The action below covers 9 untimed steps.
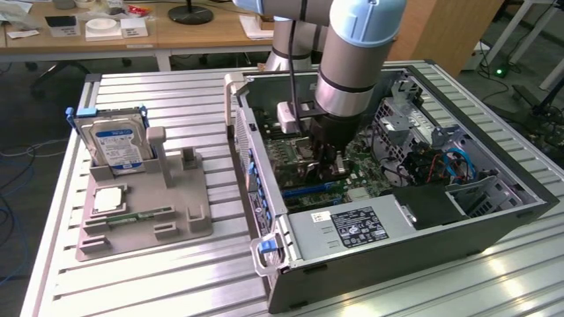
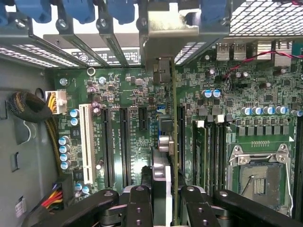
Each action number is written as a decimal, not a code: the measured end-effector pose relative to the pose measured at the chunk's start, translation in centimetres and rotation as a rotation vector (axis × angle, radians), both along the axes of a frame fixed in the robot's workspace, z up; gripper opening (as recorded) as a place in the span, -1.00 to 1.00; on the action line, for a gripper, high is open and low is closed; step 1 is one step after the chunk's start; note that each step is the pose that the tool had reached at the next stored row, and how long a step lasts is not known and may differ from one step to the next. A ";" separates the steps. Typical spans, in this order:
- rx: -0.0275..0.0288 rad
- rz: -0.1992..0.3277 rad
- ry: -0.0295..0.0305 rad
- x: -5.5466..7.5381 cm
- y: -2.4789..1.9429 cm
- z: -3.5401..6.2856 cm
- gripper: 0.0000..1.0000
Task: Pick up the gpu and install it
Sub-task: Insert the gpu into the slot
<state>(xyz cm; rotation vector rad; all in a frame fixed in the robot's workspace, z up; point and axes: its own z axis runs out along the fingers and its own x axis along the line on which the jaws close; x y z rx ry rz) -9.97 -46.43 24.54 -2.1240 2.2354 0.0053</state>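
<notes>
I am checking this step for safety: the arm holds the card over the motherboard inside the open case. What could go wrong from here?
1. The gpu, seen edge-on between the gripper fingers, might miss its slot and scrape neighbouring capacitors.
2. Its metal bracket sits close to the blue rear-slot latches and may catch there.
3. The open CPU socket lies nearby; a slipped card could possibly damage it.

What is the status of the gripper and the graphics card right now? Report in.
Black two-finger gripper shut on thin dark gpu card, edge-on. Card inside open grey computer case, over green motherboard's long black slots. Nothing blocking.
</notes>
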 end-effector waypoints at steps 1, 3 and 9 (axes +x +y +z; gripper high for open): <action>-0.0001 0.000 0.0000 0.0 0.00 -0.03 -0.44; 0.0000 0.000 0.0000 -0.1 0.00 -0.10 -0.44; 0.0000 0.000 0.0000 -0.4 0.00 -0.29 -0.44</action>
